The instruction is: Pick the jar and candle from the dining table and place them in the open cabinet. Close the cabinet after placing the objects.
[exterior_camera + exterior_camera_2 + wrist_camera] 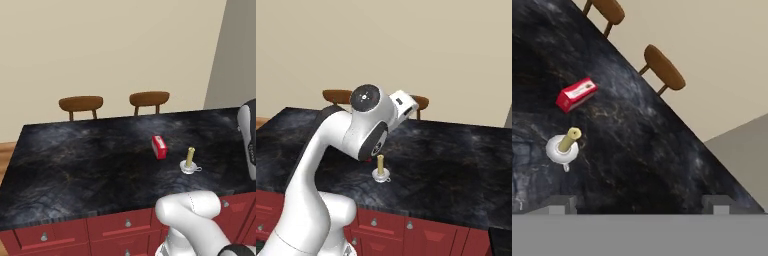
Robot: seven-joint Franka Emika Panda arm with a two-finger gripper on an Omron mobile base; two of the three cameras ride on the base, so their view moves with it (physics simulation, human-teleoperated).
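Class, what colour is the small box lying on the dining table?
Red with a white label, the box shows best in the hand view.

Looking forward and down from behind, 7 and 5 o'clock, over dining table [75, 165]; hand view close above; all 3 sharing candle [189, 161].

The arm [316, 165] is glossy white with rounded links, a dark grey round joint cap [367, 96] and dark seams.
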